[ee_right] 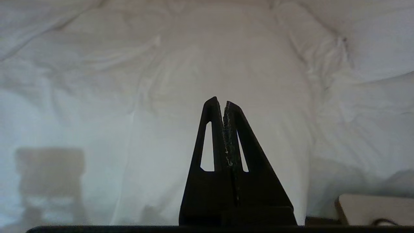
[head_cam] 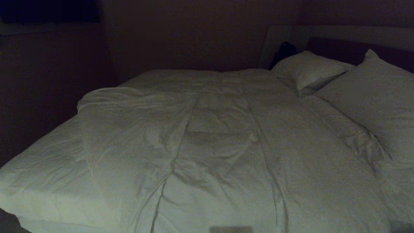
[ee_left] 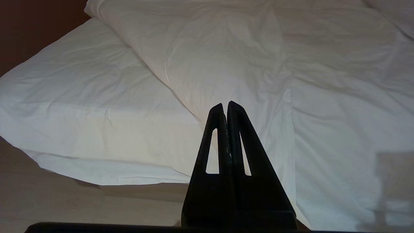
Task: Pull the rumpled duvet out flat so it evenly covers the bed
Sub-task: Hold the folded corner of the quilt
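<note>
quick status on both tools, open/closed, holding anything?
Left tool: closed, empty, in front of the rumpled white quilted duvet.
Right tool: closed, empty, also in front of the duvet.

A dark object [head_cam: 284,51] sits beyond the far pillow [head_cam: 307,72] — against a dim wall [head_cam: 194,35].

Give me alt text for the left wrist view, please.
The left gripper, shut and empty, points at a bed where the rumpled white duvet is pulled back diagonally, leaving a corner of the mattress sheet bare. Pale floor shows below the bed's edge.
</note>
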Controlling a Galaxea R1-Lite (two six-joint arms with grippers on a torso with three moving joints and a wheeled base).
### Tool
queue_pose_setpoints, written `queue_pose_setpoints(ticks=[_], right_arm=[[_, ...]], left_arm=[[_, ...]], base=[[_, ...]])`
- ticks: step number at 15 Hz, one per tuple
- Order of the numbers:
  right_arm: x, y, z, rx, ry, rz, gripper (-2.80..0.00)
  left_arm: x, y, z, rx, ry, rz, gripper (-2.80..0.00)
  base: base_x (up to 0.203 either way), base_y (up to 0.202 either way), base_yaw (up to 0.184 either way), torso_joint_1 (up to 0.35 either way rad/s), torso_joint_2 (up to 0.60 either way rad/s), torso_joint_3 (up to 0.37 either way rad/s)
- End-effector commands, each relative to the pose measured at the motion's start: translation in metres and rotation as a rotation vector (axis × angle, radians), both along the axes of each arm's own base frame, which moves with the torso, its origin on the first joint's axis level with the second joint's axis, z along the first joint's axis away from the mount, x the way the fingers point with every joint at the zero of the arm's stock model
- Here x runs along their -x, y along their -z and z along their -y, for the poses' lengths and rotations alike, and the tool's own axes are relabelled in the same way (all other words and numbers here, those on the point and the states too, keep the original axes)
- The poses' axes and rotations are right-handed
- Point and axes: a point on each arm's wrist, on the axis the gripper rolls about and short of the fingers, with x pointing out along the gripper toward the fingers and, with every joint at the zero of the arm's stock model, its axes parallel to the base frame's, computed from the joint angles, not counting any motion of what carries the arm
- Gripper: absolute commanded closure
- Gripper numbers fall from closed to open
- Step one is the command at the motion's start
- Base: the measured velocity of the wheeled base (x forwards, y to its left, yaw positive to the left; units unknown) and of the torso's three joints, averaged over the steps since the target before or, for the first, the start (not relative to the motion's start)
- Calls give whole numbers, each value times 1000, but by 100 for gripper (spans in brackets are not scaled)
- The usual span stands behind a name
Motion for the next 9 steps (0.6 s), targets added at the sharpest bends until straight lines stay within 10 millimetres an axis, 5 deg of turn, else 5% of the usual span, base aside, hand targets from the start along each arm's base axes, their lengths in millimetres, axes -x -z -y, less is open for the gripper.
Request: queue_pose_setpoints(ticks=[1, 9], right_arm=[[0, 3, 0, 5, -2, -22, 0], [0, 3, 0, -22, 1, -23, 0]], left_arm=[[0, 0, 0, 0, 0, -1, 0], [0, 0, 0, 0, -1, 1, 0]], base=[[0, 0, 0, 0, 0, 0], [0, 0, 0, 0, 0, 0]])
